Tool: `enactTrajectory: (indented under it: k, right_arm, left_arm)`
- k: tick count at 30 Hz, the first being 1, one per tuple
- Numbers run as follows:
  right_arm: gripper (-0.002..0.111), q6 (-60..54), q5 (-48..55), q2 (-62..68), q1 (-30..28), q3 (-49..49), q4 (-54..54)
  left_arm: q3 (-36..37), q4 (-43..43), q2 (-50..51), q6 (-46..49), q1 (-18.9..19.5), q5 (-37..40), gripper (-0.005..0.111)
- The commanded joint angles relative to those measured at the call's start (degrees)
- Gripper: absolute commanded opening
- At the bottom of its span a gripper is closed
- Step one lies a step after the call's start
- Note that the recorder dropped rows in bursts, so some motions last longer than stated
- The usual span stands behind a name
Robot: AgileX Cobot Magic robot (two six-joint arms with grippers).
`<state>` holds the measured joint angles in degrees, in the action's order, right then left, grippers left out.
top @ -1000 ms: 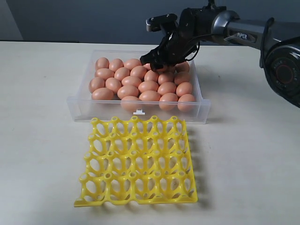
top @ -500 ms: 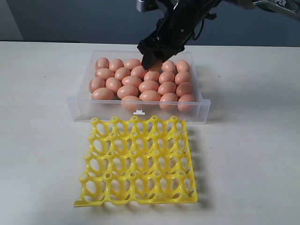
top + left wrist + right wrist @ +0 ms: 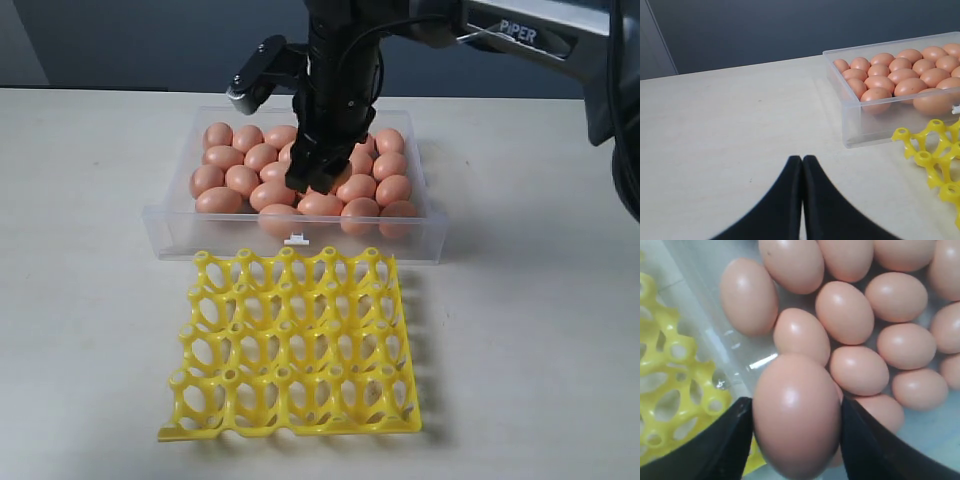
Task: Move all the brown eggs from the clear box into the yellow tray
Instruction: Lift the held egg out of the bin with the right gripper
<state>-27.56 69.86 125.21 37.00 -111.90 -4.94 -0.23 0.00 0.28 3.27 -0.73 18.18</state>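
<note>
The right hand (image 3: 797, 437) grips one egg (image 3: 796, 405) above the box (image 3: 200, 238), near its tray-side wall. Pinched only at its smooth sides, it could slip during the carry to the tray (image 3: 300, 340) beside the box. The left hand (image 3: 802, 167) sits clenched, empty, well away from the box.

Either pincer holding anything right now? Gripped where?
Right pincer holds one brown egg, with its fingers pressed on the egg's two opposite long sides. Left pincer is shut on nothing.
</note>
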Motion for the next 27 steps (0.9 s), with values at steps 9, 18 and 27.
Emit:
enactTrajectory:
  k: [9, 18, 27]
  right_arm:
    - [-0.001, 3.2, 0.1, -7.6, 4.3, 11.9, -8.5]
    - [-0.001, 3.2, 0.1, -12.7, 4.3, 18.3, -7.4]
    - [-0.001, 3.2, 0.1, -9.3, 4.3, 21.7, -7.8]
  left_arm:
    - [0.2, 0.0, -0.3, 0.0, 0.2, -0.6, 0.000]
    - [0.2, 0.0, -0.3, 0.0, 0.2, -0.6, 0.000]
    - [0.2, 0.0, -0.3, 0.0, 0.2, -0.6, 0.000]
